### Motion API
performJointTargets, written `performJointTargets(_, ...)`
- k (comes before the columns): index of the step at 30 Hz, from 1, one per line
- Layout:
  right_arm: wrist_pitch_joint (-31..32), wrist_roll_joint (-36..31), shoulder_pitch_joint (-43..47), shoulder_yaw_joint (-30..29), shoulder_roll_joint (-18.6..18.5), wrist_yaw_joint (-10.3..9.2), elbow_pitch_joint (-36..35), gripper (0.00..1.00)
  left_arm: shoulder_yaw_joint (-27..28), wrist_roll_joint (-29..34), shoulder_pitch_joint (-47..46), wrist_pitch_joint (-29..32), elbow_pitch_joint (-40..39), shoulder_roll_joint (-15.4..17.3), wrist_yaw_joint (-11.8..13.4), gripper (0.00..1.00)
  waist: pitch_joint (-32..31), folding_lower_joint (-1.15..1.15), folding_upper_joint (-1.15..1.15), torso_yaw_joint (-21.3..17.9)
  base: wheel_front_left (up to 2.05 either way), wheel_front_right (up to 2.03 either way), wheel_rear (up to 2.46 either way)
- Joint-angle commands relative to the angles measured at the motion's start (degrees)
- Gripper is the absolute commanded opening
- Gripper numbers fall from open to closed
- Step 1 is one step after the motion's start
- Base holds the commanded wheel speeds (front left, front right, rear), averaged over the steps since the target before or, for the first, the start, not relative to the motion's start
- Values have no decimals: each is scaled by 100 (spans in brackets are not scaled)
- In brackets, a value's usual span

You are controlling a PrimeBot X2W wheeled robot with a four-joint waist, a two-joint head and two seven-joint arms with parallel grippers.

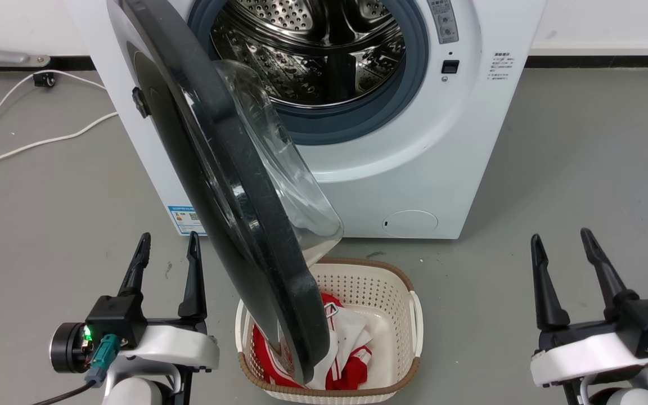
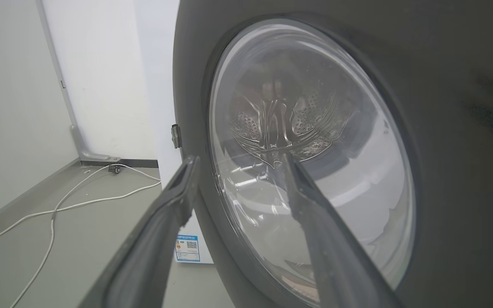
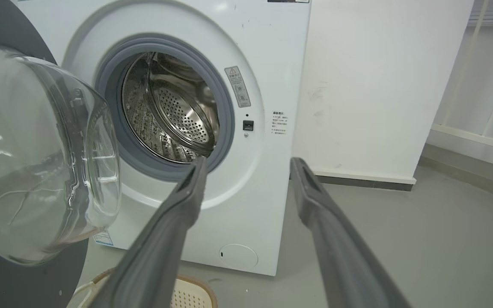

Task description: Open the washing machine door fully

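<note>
Grey floor (image 1: 583,140), white washer (image 1: 442,169): washing machine door (image 1: 234,185) swung out over laundry basket (image 1: 415,315); left gripper (image 1: 169,236) and right gripper (image 1: 560,234) released, empty.

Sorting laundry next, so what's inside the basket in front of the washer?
Crumpled red and white clothing lies in the basket. The washing machine door blocks the view of its left side, so anything lying there cannot be seen.

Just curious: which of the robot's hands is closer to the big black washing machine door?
Left. The left hand sits open just beside the washing machine door, facing its outer side; the right hand is open, well away on its inner side.
</note>
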Motion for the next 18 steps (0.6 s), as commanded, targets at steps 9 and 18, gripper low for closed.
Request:
performJointTargets(9,-115,210,52,-29,33,-4,340,100,7,56,56,-15,-11,-2,-21,100,20,0,0,-3,0,0,0)
performJointTargets(18,-152,247,-53,-30,34,-4,425,100,18,88,27,-15,24,-2,-55,100,57,0,0,1,0,0,0)
